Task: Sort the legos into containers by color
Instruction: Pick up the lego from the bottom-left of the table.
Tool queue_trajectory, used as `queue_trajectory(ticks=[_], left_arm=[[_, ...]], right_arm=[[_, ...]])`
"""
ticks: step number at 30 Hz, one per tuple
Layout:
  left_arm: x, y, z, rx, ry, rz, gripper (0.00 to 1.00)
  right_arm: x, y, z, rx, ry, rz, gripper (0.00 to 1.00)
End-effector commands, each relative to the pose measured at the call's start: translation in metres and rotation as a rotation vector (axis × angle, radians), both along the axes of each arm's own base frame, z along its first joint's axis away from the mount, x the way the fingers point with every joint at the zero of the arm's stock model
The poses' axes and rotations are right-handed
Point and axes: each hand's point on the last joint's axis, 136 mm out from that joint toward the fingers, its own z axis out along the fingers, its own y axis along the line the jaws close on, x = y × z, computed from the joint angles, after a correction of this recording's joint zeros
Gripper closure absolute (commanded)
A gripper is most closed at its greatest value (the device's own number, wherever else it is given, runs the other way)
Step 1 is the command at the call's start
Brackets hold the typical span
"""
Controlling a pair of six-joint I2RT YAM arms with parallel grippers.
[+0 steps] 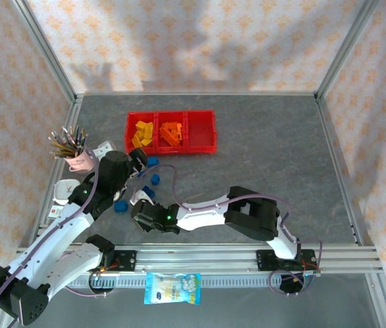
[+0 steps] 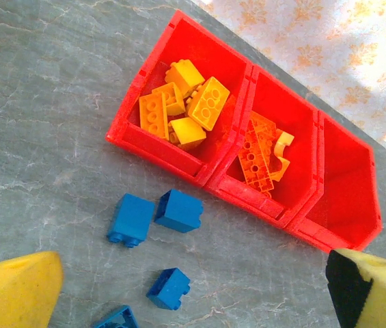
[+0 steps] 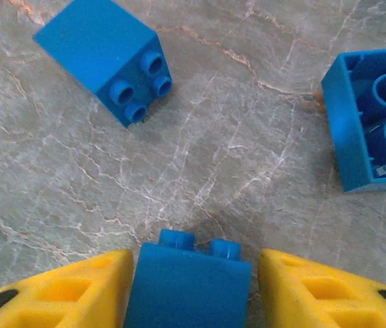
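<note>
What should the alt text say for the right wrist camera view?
A blue brick sits between two yellow fingers at the bottom edge. Two more blue bricks lie on the grey marbled table beyond: one on its side at upper left, another at the right edge with its hollow underside showing.

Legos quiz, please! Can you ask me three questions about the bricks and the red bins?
1. True or false: the right bin is full.
2. What colour is the brick between the fingers of the right gripper? A yellow, B blue, C orange.
3. Fill in: the yellow bricks lie in the ___ bin.
Key: 1 false, it is empty. 2 B. 3 left.
</note>
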Motion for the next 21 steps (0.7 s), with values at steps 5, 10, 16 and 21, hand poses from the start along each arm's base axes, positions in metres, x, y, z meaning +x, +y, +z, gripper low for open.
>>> queue_trajectory(ticks=[5,10,16,21], left_arm=[[-0.001,0.003,-0.001,-0.002,0.008,0.010,0.00],[0.002,-0.003,0.004,-0.012,-0.003,-0.017,0.00],[0.011,-0.014,0.017,-0.010,-0.028,-0.077,0.01],[0.022,-0.026,0.024,-0.002,-0.042,-0.131,0.01]], right_arm=[[0.004,-0.006,0.003,-0.043,-0.037,-0.023,0.71],[0.011,-0.019,0.035,0.003,-0.083,-0.070,0.78],[0.040,-0.059,0.080,0.050,-0.114,-0.192,0.78],[0.086,-0.109,0.111,0.102,-0.104,-0.342,0.79]])
